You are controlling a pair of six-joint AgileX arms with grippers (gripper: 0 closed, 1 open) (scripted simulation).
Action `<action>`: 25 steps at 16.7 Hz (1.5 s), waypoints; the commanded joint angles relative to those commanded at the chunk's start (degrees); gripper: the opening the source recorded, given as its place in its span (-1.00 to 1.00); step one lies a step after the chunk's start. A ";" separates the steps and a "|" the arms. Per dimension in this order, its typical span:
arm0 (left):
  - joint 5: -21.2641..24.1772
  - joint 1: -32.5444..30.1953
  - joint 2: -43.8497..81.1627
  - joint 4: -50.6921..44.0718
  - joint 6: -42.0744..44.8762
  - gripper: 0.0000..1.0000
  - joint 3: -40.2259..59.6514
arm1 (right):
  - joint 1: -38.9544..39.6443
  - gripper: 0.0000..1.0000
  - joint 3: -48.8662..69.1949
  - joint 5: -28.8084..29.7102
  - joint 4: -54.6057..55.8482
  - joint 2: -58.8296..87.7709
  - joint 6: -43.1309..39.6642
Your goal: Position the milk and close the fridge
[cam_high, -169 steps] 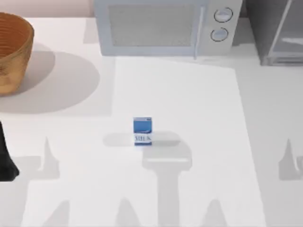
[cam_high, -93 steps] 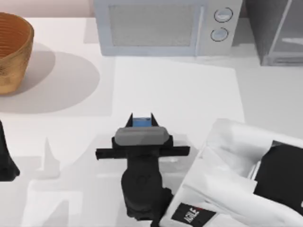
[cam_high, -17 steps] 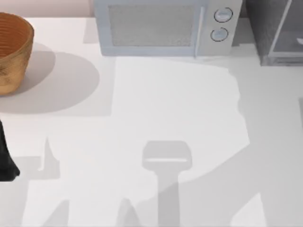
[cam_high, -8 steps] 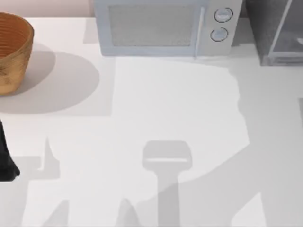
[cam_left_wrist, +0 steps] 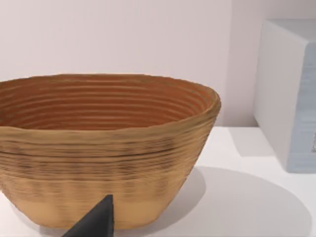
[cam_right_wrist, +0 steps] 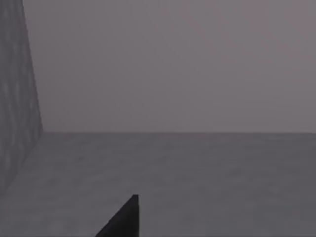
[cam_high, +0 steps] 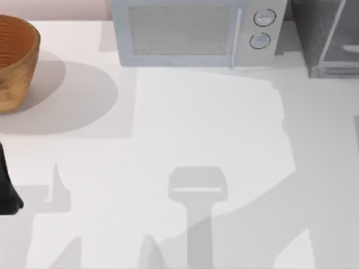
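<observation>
While fridge (cam_high: 328,39) sits top-right | right wrist: grey interior | jaws: cannot tell

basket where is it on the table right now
The wicker basket sits at the table's far left in the top view, left of the microwave; the left wrist view shows it close up, beside the microwave's side.

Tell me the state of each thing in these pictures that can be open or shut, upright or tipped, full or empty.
basket: upright, empty as far as its inside shows.
microwave: door shut.
fridge: upright; door state unclear.
left arm: parked at the table's left edge.
right end effector: facing plain grey surfaces.
</observation>
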 joint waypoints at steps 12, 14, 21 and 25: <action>0.00 0.00 0.00 0.00 0.00 1.00 0.00 | 0.27 1.00 -3.53 0.60 -3.61 -5.86 1.11; 0.00 0.00 0.00 0.00 0.00 1.00 0.00 | 0.30 1.00 -7.05 1.35 -7.20 -12.37 1.83; 0.00 0.00 0.00 0.00 0.00 1.00 0.00 | 0.94 1.00 -26.34 5.51 -25.13 -50.88 3.26; 0.00 0.00 0.00 0.00 0.00 1.00 0.00 | 2.53 1.00 -39.99 7.83 -36.06 -78.40 3.13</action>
